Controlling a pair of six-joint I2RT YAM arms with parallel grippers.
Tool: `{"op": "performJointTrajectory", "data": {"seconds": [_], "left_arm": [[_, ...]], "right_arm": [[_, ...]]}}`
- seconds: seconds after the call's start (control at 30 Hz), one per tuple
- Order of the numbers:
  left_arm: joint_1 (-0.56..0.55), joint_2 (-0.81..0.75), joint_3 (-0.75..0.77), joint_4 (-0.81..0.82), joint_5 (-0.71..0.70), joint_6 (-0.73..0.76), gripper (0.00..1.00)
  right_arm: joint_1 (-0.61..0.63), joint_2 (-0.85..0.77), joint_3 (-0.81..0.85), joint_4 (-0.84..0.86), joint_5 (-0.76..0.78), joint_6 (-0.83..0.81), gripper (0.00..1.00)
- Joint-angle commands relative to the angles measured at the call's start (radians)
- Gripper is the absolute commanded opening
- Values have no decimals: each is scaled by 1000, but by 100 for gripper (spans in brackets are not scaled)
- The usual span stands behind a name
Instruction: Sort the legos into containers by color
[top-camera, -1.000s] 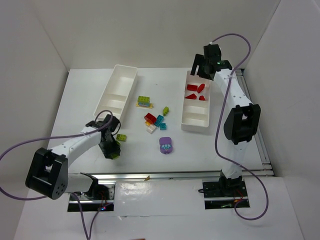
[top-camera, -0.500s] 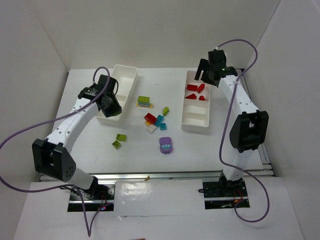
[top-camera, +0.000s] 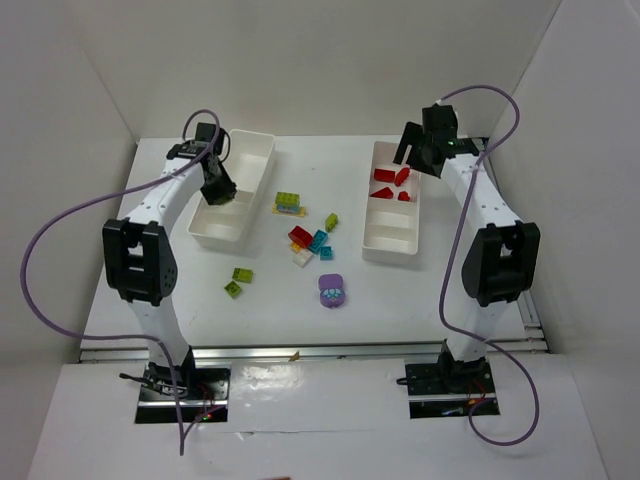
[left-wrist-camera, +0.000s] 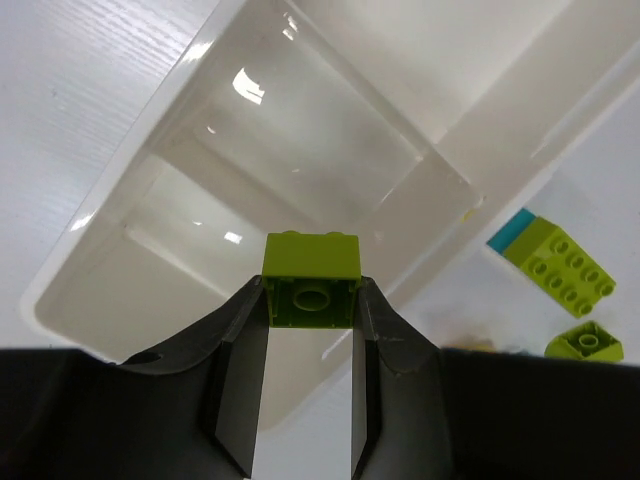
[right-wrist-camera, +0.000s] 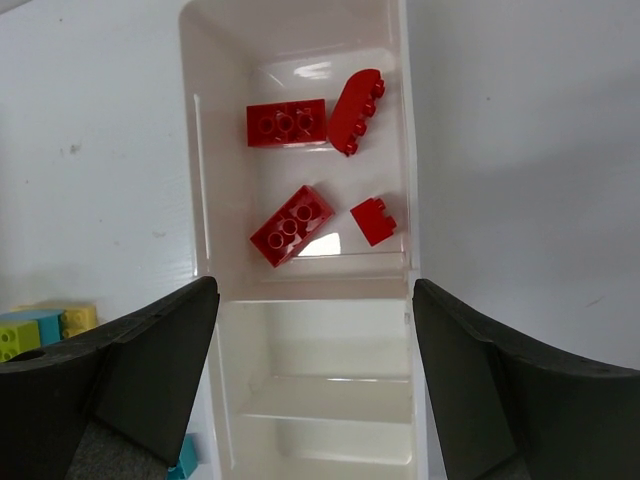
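Note:
My left gripper (top-camera: 218, 188) hangs over the left white container (top-camera: 252, 150), shut on a lime green lego (left-wrist-camera: 311, 265) held between its fingertips above the tray's compartments (left-wrist-camera: 300, 130). My right gripper (top-camera: 414, 158) stands open and empty above the far end of the right container (top-camera: 392, 245). Its far compartment holds several red legos (right-wrist-camera: 291, 225); the compartments nearer the camera (right-wrist-camera: 320, 350) hold nothing. Loose legos lie between the trays: a lime plate stack (top-camera: 288, 202), a red, teal and white cluster (top-camera: 308, 243), a small lime one (top-camera: 331, 221) and a purple piece (top-camera: 333, 290).
Two lime bricks (top-camera: 238, 281) lie on the table in front of the left tray. White walls close in the table on three sides. Cables loop off both arms. A rail runs along the front edge (top-camera: 320, 350).
My left arm has swung from the table's front left, near the lime bricks, back over the left tray with a lime brick in its grip. The right gripper shifted slightly right.

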Motion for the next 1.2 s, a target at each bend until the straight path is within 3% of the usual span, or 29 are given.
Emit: {"op": "performJointTrajectory", "data": {"seconds": [0.0,0.03,0.2,0.3,0.43,0.67,0.7,0.83,1.0,1.17], "left_arm": [[14,68,58,21,23,28,25],[14,99,82,22,23,28,28],[14,137,137,11,49,48,91],[14,102,116,21,49,58,92],[-38,-11,52,22,40,92,85],[-185,-335,-314,31,-17,28,86],[-221,-378,-432,51,-17,-6,86],[-266,-589,-669,98,-39,-151,86],[-246,-631,-826,172,-2,-273,84],[-211,-551,-866,163,23,-340,74]], "right_arm": [[-8,-70,-9,27,-6,6,85],[-8,-70,-18,27,-6,6,85],[-8,-79,-18,17,5,6,85],[-8,-89,-18,17,5,6,85],[-8,-89,-27,17,5,6,85],[-8,-98,-56,17,5,6,85],[-8,-98,-66,17,5,6,85],[12,-89,-66,6,5,6,85],[34,-79,-56,6,5,6,85],[45,-79,-47,-14,14,6,85]]}}
